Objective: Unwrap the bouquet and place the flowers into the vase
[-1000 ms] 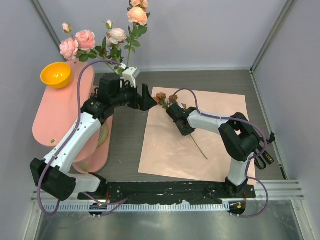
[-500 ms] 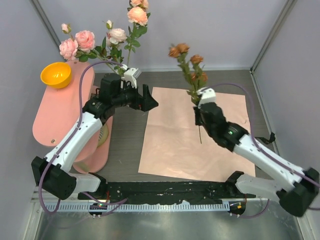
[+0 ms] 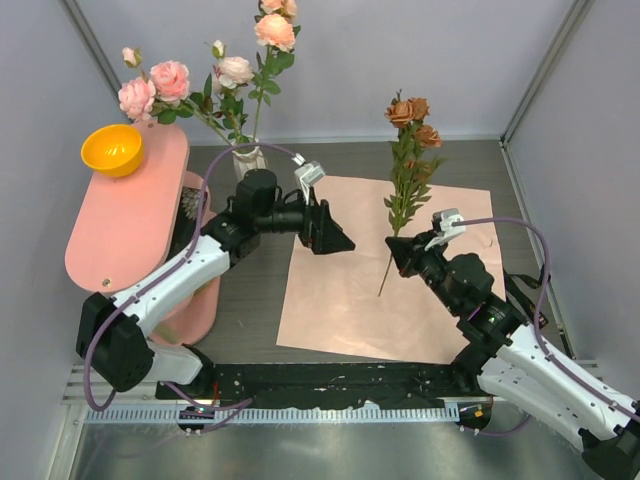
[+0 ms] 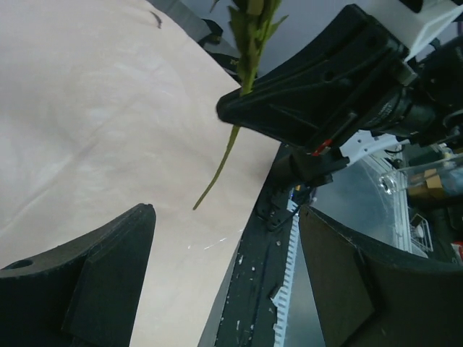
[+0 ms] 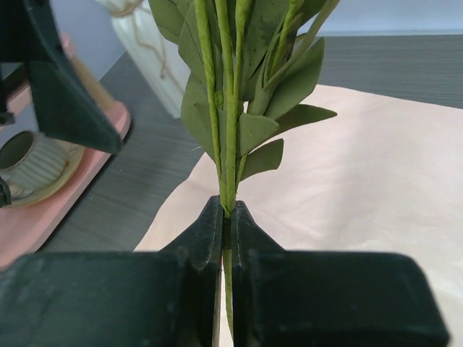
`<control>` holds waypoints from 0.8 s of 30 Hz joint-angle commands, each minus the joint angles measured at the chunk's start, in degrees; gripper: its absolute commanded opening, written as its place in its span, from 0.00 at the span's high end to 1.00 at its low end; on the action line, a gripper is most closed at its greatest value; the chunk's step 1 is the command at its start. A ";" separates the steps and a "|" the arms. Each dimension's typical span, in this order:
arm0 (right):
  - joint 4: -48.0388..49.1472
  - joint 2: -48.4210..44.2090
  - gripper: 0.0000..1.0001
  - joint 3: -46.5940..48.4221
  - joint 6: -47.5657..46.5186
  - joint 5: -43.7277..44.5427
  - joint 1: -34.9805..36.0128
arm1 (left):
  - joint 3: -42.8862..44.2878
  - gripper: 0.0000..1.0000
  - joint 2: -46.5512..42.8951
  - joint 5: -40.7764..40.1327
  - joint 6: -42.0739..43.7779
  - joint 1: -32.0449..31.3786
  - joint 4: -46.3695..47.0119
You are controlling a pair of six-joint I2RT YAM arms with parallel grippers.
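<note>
Pinching a stem (image 5: 230,144), right claw (image 5: 226,211); blooms (image 3: 410,112) show only overhead; left claw (image 4: 226,217) spread.

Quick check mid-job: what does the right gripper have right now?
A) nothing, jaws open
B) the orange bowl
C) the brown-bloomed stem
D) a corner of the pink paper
C: the right gripper is shut on the brown-bloomed stem, blooms up, its cut end hanging above the pink paper.
</note>
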 commanded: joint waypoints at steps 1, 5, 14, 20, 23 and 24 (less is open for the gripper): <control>3.38 0.63 0.99 1.53 -0.01 -12.09 0.03 | -2.88 0.16 0.60 3.67 -6.60 -1.07 16.76; 2.86 1.86 0.99 2.40 -0.89 -18.77 0.12 | -4.92 0.18 2.44 1.30 -20.12 -2.12 28.22; -0.58 2.22 0.99 3.12 -1.77 -21.77 0.12 | -0.18 0.38 7.80 -2.13 -21.92 -6.96 30.36; -1.01 2.30 0.99 3.11 -2.38 -22.73 0.12 | 2.72 0.76 8.86 -4.07 -19.91 -7.23 27.19; -1.01 3.00 0.99 3.03 -2.47 -23.79 0.12 | 6.67 1.00 9.30 -4.41 -15.34 -7.23 21.06; -1.18 3.18 0.87 2.94 -2.56 -23.53 0.03 | 8.94 1.00 9.04 -5.29 -13.24 -7.23 15.73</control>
